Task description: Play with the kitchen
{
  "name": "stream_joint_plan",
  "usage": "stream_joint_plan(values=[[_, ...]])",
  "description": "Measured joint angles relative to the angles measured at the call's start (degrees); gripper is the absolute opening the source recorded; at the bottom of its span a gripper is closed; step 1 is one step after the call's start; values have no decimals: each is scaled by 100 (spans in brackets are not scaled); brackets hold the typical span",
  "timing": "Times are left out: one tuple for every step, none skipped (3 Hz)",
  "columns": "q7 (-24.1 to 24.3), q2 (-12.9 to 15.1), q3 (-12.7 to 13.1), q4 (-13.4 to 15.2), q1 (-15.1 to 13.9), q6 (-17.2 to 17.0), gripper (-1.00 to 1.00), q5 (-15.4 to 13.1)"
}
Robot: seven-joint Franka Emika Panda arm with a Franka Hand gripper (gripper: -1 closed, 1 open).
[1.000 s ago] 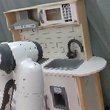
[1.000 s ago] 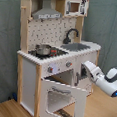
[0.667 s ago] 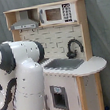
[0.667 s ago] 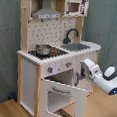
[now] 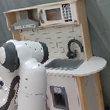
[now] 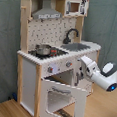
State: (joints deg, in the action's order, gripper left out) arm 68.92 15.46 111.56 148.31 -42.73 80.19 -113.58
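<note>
A grey curtain hung behind the kitchen (image 6: 49, 59), which stood on the wood floor (image 6: 5, 110) in the second exterior view. Its oven door (image 6: 61, 97) hung open, a small pot (image 6: 43, 49) on the stove. The gripper (image 6: 79, 72) reached toward the knobs (whether clenched, I couldn't tell).

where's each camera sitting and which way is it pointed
First exterior view: sits behind the arm, whose bulk fills this view's left, facing the kitchen's sink and faucet side.
Second exterior view: sits off the stove corner, facing the open oven door and pot; the forearm enters from this view's right, gripper right of the oven opening.
Shared: kitchen, faucet, sink, hood, arm.
</note>
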Motion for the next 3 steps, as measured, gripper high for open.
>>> stream_joint_plan(values=[[-593,-8,139,4,4,-52,100,0],[-890,-229,-96,11,9,346,100,-47],[-764,-359,-448,3,8,760,100,-282]])
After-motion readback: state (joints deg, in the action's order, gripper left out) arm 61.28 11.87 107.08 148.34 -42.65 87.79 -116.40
